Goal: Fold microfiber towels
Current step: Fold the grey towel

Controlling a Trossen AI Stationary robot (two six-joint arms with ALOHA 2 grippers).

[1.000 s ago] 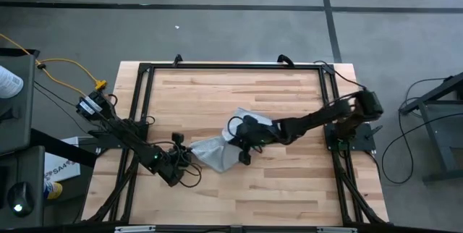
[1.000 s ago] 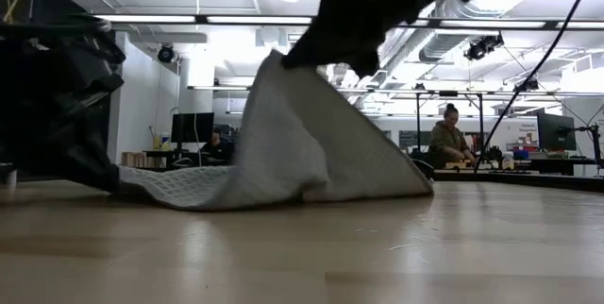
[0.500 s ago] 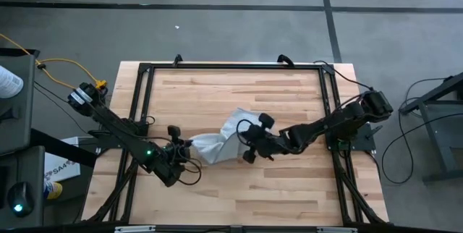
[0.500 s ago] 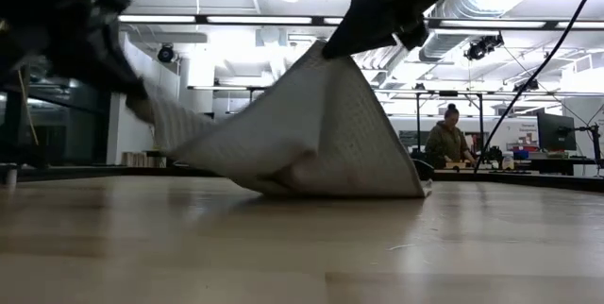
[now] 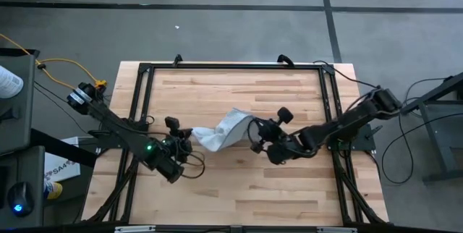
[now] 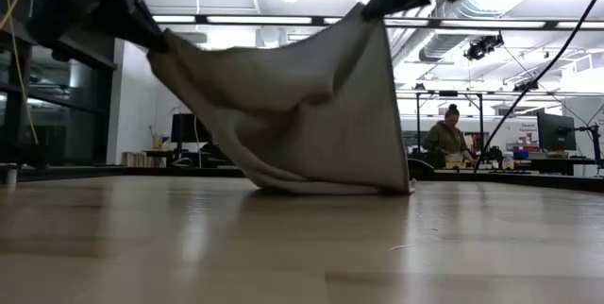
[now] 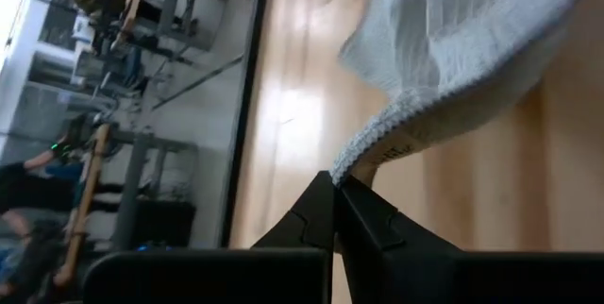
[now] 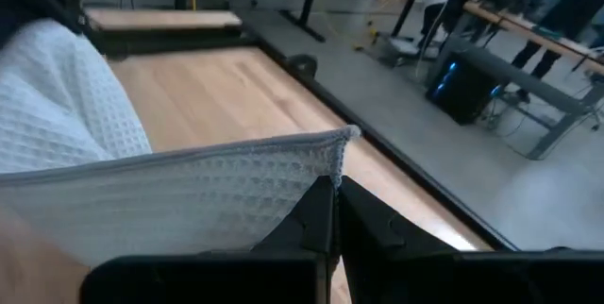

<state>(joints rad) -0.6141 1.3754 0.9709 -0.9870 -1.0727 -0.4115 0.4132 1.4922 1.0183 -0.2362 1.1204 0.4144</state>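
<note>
A: Towel (image 5: 223,130) as landmark. Left of it, the left tool (image 5: 185,140), fingers pinched together on a hemmed corner; the left wrist view shows the edge caught right at the fingertips (image 7: 332,191).

B: And the towel itself?

A: Mid tabletop (image 5: 239,189), strung up between both arms. In the low view it hangs like a tent, only its lowest fold touching the wood, the rest in the air.

B: Right of it?

A: Right tool (image 5: 255,133), also clamped on a corner. Right wrist view shows the hem bunched just ahead of the closed fingertips (image 8: 326,200), waffle weave running off toward the other arm.

B: Risks?

A: Both grips look thin, just the hem. I'd guess a corner slips if the arms pull apart too hard. Second, the cloth sags and is twisted on the left side, so laying it down now would likely leave a crumpled fold, not a flat one. Third, the bottom fold drags on the tabletop; moving sideways could roll it under.

B: Background?

A: Person (image 6: 448,143) seated far behind the towel, well off the tabletop. Not involved.
</note>
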